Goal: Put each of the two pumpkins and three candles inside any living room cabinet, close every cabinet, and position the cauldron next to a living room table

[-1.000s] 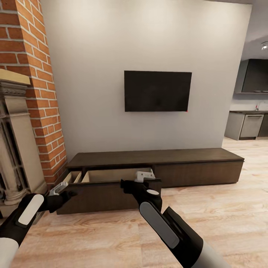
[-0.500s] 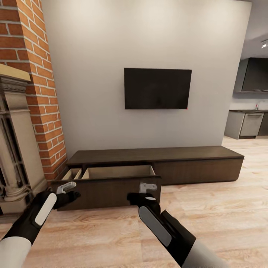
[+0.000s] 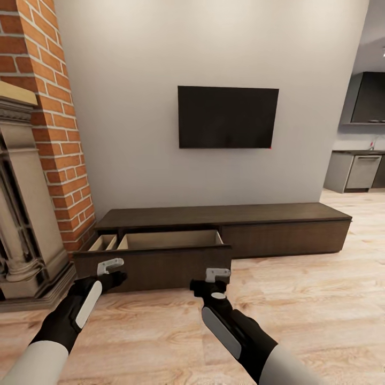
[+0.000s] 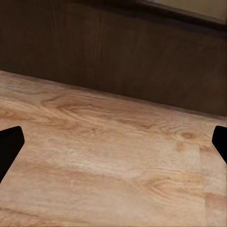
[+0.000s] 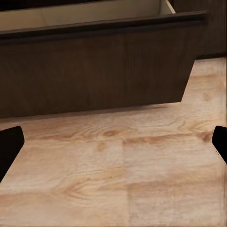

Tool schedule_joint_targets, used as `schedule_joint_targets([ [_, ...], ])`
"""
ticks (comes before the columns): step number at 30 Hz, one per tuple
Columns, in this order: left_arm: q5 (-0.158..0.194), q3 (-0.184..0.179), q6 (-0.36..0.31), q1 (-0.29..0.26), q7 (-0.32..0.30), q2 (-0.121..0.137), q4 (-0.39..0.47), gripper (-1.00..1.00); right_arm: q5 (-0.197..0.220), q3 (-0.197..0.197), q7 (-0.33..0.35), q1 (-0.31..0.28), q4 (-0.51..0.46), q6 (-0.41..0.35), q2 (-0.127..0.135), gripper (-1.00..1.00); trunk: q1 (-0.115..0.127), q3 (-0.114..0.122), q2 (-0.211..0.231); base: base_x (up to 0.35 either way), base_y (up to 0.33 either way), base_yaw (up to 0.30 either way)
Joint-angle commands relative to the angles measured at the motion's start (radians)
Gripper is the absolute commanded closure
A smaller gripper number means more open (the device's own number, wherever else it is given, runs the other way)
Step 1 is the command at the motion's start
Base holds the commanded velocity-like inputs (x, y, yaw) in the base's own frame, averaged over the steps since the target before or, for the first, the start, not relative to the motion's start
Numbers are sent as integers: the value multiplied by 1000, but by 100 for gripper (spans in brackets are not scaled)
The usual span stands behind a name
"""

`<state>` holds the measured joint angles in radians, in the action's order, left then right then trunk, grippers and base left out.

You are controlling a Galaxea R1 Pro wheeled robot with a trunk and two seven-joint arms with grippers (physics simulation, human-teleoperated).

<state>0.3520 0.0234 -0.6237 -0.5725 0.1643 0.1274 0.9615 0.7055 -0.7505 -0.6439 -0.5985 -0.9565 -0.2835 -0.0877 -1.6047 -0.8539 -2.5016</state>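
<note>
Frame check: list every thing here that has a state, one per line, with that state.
Cabinet: one drawer pulled out, rest shut.
Open drawer: pale inside, no contents visible.
TV: screen dark.
Left gripper: open, empty, off the drawer front.
Right gripper: open, empty, off the drawer front.

the room around the television

a black television [image 3: 228,117] hangs on the pale grey wall [image 3: 133,107]. left of the television rises a red brick chimney column [image 3: 51,107], and against the column's lower part stands a carved stone fireplace [image 3: 24,214] with a pale mantel. right of the television, a kitchen opens with a dark upper unit [image 3: 369,99] and a grey appliance [image 3: 362,172]. below the television, light wood plank floor [image 3: 310,299] spreads out.
</note>
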Motion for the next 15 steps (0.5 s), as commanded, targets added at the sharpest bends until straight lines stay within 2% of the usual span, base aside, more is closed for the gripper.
schedule_joint_targets([
  [1, 10, -1, 4, 0, 7, 0, 2, -100, -2, -3, -7, -1, 9, 12, 0, -100, 0, -5, -1, 0, 0, 0],
  [6, 9, -31, 30, 15, -1, 1, 13, -100, -12, -4, 8, -1, 35, 45, -1, -100, -2, -24, -2, 0, 0, 0],
  [11, 5, -65, 97, 56, -57, 1, 58, -100, -14, -4, 63, -1, 55, 54, -5, -100, -5, -44, -3, 0, 0, 0],
  [15, 3, -74, 109, 67, -65, 1, 69, -100, -15, -4, 69, -1, 76, 112, -6, -100, -6, -59, -4, 0, 0, 0],
])
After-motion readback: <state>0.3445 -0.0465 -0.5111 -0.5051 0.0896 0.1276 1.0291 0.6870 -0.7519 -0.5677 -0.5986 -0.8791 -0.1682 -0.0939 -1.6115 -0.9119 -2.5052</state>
